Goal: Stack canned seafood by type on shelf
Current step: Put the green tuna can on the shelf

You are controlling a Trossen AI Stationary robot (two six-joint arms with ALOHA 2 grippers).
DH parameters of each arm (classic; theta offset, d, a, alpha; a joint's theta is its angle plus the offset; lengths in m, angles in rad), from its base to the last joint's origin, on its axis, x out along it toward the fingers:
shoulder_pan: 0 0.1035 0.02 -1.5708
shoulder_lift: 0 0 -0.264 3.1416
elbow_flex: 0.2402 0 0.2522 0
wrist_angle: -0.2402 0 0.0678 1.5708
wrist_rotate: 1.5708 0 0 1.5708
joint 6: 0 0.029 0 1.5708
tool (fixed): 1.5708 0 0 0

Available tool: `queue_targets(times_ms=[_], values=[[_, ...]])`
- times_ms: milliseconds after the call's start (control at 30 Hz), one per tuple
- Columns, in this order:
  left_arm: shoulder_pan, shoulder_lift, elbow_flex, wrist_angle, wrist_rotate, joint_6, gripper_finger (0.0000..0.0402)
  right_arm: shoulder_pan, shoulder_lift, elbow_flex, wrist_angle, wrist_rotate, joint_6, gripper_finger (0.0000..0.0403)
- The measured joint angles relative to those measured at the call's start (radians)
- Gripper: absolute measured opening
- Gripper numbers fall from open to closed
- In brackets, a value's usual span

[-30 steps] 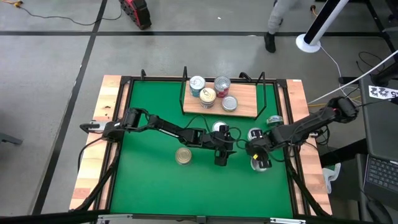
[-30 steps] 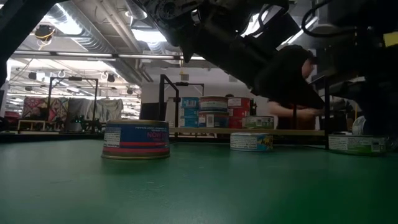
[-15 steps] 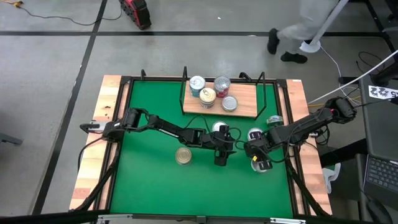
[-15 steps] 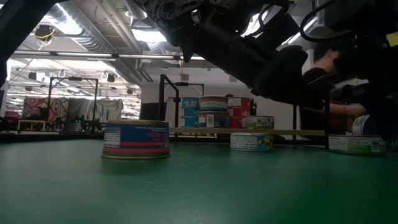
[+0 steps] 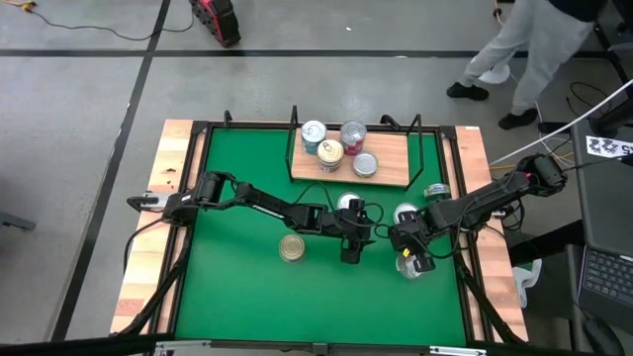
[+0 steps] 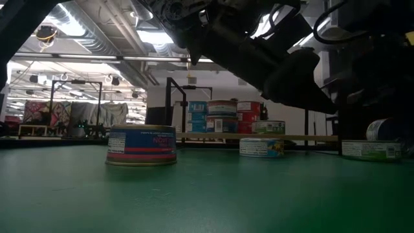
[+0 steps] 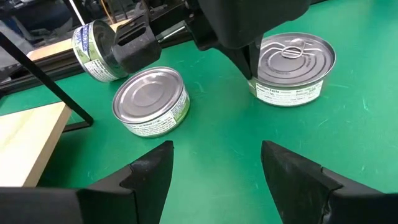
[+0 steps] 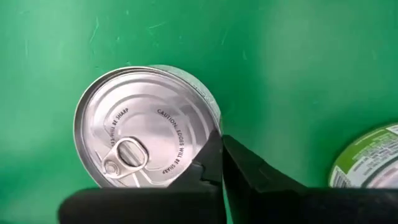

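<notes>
I see a flat round tin with a silver pull-tab lid lying on the green mat near the table's right edge; my right gripper sits over its rim, fingers pressed together, holding nothing. The left gripper hangs spread mid-mat. About seven tins rest on the shelf. A person walks past behind.

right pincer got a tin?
No. The right pincer is shut empty, fingertips pressed together beside the pull-tab tin.
</notes>
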Motion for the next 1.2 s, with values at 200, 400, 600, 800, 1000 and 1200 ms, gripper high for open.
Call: queue_targets(times_ms=[200, 400, 600, 800, 1000, 1200], values=[[0.0, -0.01, 0.0, -0.02, -0.001, 0.0, 0.0239, 0.0, 0.0, -0.001, 0.049, -0.005, 0.048, 0.0003], [-0.002, -0.063, -0.001, -0.124, -0.002, -0.003, 0.0239, -0.017, 0.001, -0.003, 0.138, 0.012, 0.137, 0.0002], [-0.028, -0.095, -0.001, -0.19, -0.004, 0.093, 0.0239, -0.083, 0.005, -0.005, 0.273, 0.093, 0.168, 0.0001], [-0.069, -0.095, -0.001, -0.25, -0.003, 0.169, 0.0239, -0.174, 0.005, -0.006, 0.313, 0.199, 0.206, 0.0001], [-0.092, -0.095, -0.001, -0.267, -0.006, 0.216, 0.0239, -0.277, 0.011, -0.005, 0.317, 0.24, 0.25, 0.0], [-0.089, -0.094, -0.018, -0.259, -0.016, 0.316, 0.0239, -0.333, 0.081, 0.003, 0.357, 0.221, 0.289, 0.0]])
